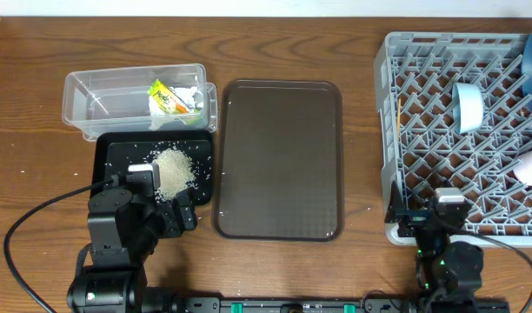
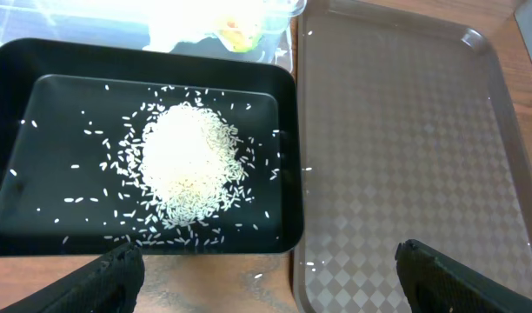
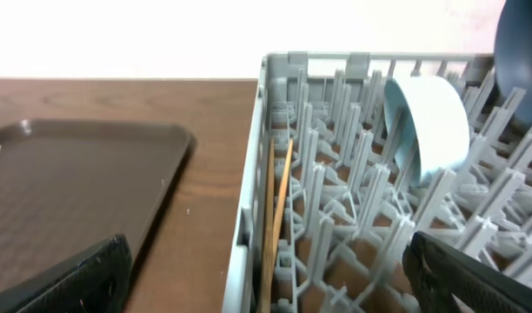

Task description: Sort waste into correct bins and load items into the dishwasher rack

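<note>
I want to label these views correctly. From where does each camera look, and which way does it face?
Overhead: above the table, facing down on tub, black tray, brown tray and rack; both arms show at the bottom.
Left wrist: on the left arm, facing down at rice in the black tray; its fingers show at the bottom corners.
Right wrist: on the right arm, facing along the table into the rack, at chopsticks and bowl; its fingers show at the bottom.
Shared: the brown tray appears in all three.
</note>
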{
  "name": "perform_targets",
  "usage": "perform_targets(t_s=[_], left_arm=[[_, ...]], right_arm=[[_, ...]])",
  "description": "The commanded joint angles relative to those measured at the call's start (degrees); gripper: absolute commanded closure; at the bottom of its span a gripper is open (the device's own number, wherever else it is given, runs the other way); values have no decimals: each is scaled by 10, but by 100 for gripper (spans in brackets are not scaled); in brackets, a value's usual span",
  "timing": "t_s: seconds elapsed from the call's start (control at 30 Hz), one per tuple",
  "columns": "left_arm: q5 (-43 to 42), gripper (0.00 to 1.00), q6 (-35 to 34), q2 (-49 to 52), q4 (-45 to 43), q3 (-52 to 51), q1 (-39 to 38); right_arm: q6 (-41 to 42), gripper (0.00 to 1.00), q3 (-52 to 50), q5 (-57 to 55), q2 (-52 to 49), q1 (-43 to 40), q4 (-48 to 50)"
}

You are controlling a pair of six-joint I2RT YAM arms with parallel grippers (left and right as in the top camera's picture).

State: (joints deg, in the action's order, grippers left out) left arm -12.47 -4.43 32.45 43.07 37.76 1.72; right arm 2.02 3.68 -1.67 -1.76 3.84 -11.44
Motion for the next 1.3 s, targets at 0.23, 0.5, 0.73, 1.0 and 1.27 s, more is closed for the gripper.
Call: perform_targets(t_s=[0.23,0.5,0.73,1.0,1.27], left_arm=[[1,5,5,-2,-1,-1,-2],[1,5,5,-2,-1,-1,-2],[1,4,5,-2,-1,-1,-2],[1,5,5,-2,-1,-1,-2],[1,5,5,-2,-1,-1,-2]], right_arm=[[-10,1,-34,39,14,-43,155],[-17,1,-34,37,14,-44,71],[-17,1,-34,36,13,-44,73],[-17,1,-34,36,13,-44,73],[-17,1,-34,36,13,-44,73]])
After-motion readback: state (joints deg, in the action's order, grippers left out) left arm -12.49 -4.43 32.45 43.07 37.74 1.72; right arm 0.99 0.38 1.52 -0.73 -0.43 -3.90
